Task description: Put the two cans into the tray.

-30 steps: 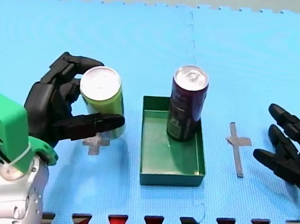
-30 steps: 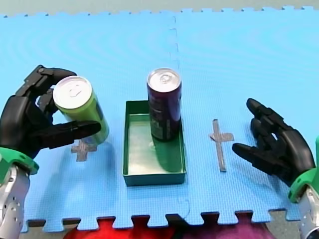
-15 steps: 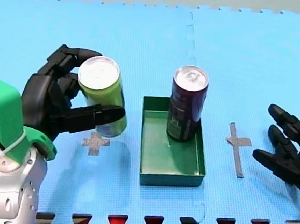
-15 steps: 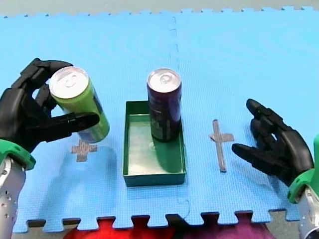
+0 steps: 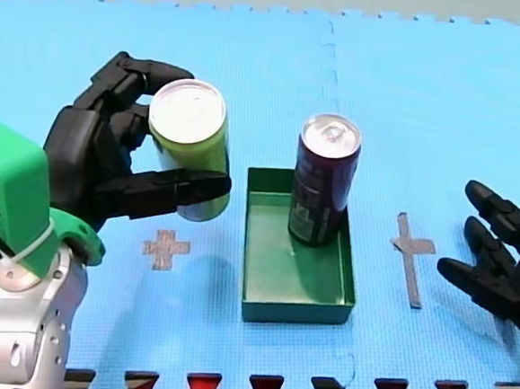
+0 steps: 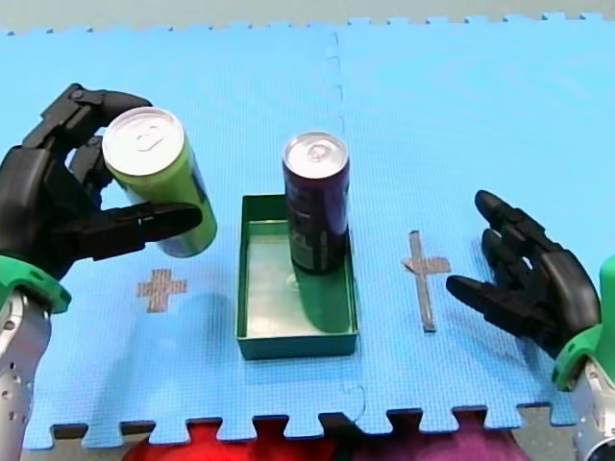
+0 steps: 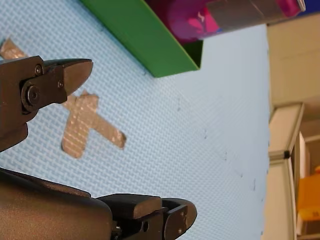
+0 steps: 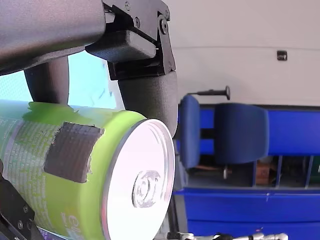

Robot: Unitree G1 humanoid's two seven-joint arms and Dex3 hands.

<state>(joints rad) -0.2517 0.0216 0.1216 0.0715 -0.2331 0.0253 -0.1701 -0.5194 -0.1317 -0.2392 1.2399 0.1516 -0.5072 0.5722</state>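
My left hand [image 5: 127, 162] is shut on a green can [image 5: 190, 148], which it holds in the air, tilted, just left of the green tray [image 5: 295, 292]. The same green can [image 8: 75, 175] lies between the black fingers in the second wrist view. A dark purple can [image 5: 324, 179] stands upright in the far end of the tray. My right hand [image 5: 497, 267] is open, low over the mat to the right of the tray. In the first wrist view, black fingertips [image 7: 70, 72] hang over a tape cross with the tray's corner [image 7: 150, 50] and the purple can [image 7: 200, 17] beyond.
The surface is a blue foam mat with a seam [image 5: 329, 65] down the middle. A grey tape cross [image 5: 166, 248] lies left of the tray under the lifted can, and another tape cross [image 5: 410, 251] lies between tray and right hand.
My left hand has lifted the green can off its tape cross and carried it up and to the right, toward the tray. The right hand and purple can have not moved.
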